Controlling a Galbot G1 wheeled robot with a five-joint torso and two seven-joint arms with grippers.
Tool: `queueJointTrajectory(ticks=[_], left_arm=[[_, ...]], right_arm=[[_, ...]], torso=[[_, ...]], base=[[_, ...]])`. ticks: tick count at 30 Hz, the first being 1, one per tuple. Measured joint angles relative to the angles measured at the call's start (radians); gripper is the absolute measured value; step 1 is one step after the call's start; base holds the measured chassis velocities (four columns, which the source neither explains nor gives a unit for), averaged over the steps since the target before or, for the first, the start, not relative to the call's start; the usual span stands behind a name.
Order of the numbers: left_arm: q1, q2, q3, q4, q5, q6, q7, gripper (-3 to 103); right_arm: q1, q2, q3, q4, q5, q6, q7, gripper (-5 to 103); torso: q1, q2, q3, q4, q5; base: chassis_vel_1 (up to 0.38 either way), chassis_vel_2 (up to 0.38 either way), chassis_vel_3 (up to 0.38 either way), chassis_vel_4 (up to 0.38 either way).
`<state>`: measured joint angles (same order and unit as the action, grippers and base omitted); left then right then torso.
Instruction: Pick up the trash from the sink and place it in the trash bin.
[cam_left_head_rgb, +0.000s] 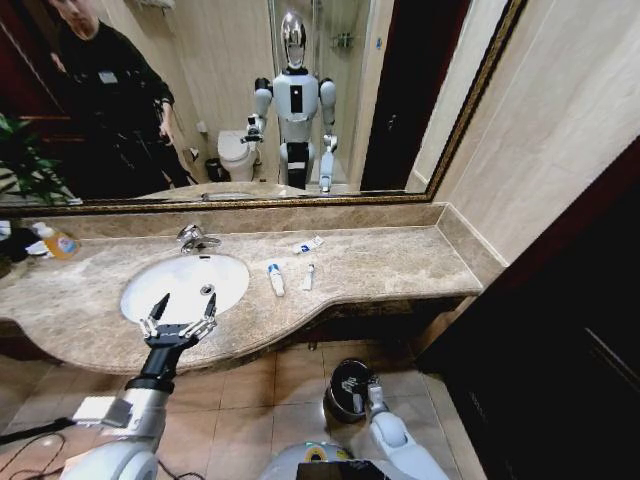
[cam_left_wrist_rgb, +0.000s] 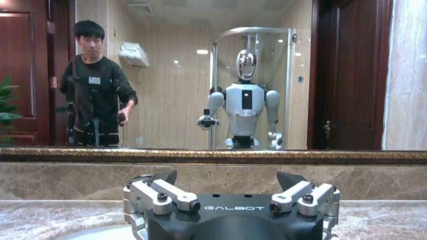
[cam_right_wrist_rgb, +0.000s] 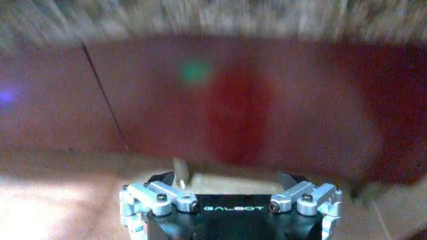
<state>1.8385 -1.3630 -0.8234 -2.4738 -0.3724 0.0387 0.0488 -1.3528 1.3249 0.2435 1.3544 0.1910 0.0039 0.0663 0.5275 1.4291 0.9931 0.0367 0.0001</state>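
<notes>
Left gripper (cam_left_head_rgb: 180, 318) hovers at the near rim of the sink (cam_left_head_rgb: 150, 278), fingers spread wide, nothing between them. Right gripper (cam_left_head_rgb: 374, 390) sits low, just beside the trash bin (cam_left_head_rgb: 345, 385) on the floor under the counter (cam_left_head_rgb: 400, 262); in the right wrist view a pale sliver shows by one fingertip, but it isn't held, and those fingers are apart. Trash is on the counter, not in the basin: a white tube (cam_left_head_rgb: 275, 279) with a blue end just right of the sink, a smaller white tube (cam_left_head_rgb: 308, 276) beside it, a flat packet (cam_left_head_rgb: 309, 244) farther back near the mirror. The basin looks empty apart from the drain. Bin interior is dark, contents cannot be told. Risk as I judge it: the small round tubes could roll or skid on the smooth marble if a fingertip nudges them, and end up off the front edge. The left arm would also have to reach across in front of the faucet (cam_left_head_rgb: 194, 238), so clipping it is possible. The small bin opening leaves little margin for a drop.
</notes>
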Motion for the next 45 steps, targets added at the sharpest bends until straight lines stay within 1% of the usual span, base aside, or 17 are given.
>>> queueJointTrajectory(ticks=[6,9,10,13,16,18,21,22,26,31,33,36,38,39,41,44,45], left_arm=[[0.0,0.0,0.0,0.0,0.0,0.0,0.0,100],[0.0,0.0,0.0,0.0,0.0,0.0,0.0,100],[0.0,0.0,0.0,0.0,0.0,0.0,0.0,100],[0.0,0.0,0.0,0.0,0.0,0.0,0.0,100],[0.0,0.0,0.0,0.0,0.0,0.0,0.0,100],[0.0,0.0,0.0,0.0,0.0,0.0,0.0,100],[0.0,0.0,0.0,0.0,0.0,0.0,0.0,100],[0.0,0.0,0.0,0.0,0.0,0.0,0.0,100],[0.0,0.0,0.0,0.0,0.0,0.0,0.0,100],[0.0,0.0,0.0,0.0,0.0,0.0,0.0,100],[0.0,0.0,0.0,0.0,0.0,0.0,0.0,100],[0.0,0.0,0.0,0.0,0.0,0.0,0.0,100],[0.0,0.0,0.0,0.0,0.0,0.0,0.0,100],[0.0,0.0,0.0,0.0,0.0,0.0,0.0,100],[0.0,0.0,0.0,0.0,0.0,0.0,0.0,100],[0.0,0.0,0.0,0.0,0.0,0.0,0.0,100],[0.0,0.0,0.0,0.0,0.0,0.0,0.0,100]], right_arm=[[-0.097,-0.081,0.043,0.218,0.015,0.045,-0.042,100],[-0.153,-0.087,0.113,0.372,0.043,-0.004,-0.063,100],[-0.153,-0.087,0.113,0.372,0.043,-0.004,-0.063,100],[-0.195,-0.103,0.155,0.556,0.097,-0.046,-0.017,100],[-0.203,-0.108,0.162,0.649,0.115,-0.061,0.022,100],[-0.191,-0.109,0.14,0.73,0.127,-0.1,0.078,100],[-0.161,-0.107,0.099,0.777,0.133,-0.145,0.121,100],[-0.161,-0.107,0.099,0.777,0.133,-0.145,0.121,100],[-0.011,-0.114,0.007,0.749,0.161,-0.234,0.14,100],[0.124,-0.138,-0.024,0.67,0.215,-0.247,0.119,100],[0.222,-0.164,-0.05,0.623,0.275,-0.265,0.105,100],[0.28,-0.173,-0.078,0.59,0.31,-0.269,0.095,100],[0.356,-0.182,-0.124,0.531,0.364,-0.269,0.033,100],[0.356,-0.182,-0.124,0.531,0.364,-0.269,0.033,100],[0.411,-0.185,-0.169,0.475,0.398,-0.263,-0.056,100],[0.438,-0.181,-0.196,0.449,0.401,-0.26,-0.079,100],[0.456,-0.167,-0.219,0.438,0.401,-0.267,-0.062,100]], torso=[[0.0,0.0,0.0,0.0001,0.0002],[0.0,0.0,0.0,0.0,0.0],[0.0,0.0,0.0,0.0,0.0],[0.0,0.0,0.0,0.0,0.0],[0.0,0.0,0.0,0.0,0.0],[0.0,0.0,0.0,0.0,0.0],[0.0,0.0,0.0,0.0,-0.0001],[0.0,0.0,0.0,0.0,-0.0001],[0.0,0.0,0.0,0.0,-0.0001],[0.0,0.0,0.0,0.0002,0.0],[0.0,0.0,0.0,0.0001,-0.0002],[0.0,0.0,0.0,0.0001,-0.0001],[0.0,0.0,0.0,0.0003,-0.0001],[0.0,0.0,0.0,0.0003,-0.0001],[0.0,0.0,0.0,0.0001,-0.0001],[0.0,0.0,0.0,0.0001,-0.0003],[0.0,0.0,0.0,0.0,-0.0002]], base=[[0.0,0.0,0.0,0.0],[0.0,0.0,0.0,0.0],[0.0,0.0,0.0,0.0],[0.0,0.0,0.0,0.0],[0.0,0.0,0.0,0.0],[0.0,0.0,0.0,0.0],[0.0,0.0,0.0,0.0],[0.0,0.0,0.0,0.0],[0.0,0.0,0.0,0.0],[0.0,0.0,0.0,0.0],[0.0,0.0,0.0,0.0],[0.0,0.0,0.0,0.0],[0.0,0.0,0.0,0.0],[0.0,0.0,0.0,0.0],[0.0,0.0,0.0,0.0],[0.0,0.0,0.0,0.0],[0.0,0.0,0.0,0.0]])
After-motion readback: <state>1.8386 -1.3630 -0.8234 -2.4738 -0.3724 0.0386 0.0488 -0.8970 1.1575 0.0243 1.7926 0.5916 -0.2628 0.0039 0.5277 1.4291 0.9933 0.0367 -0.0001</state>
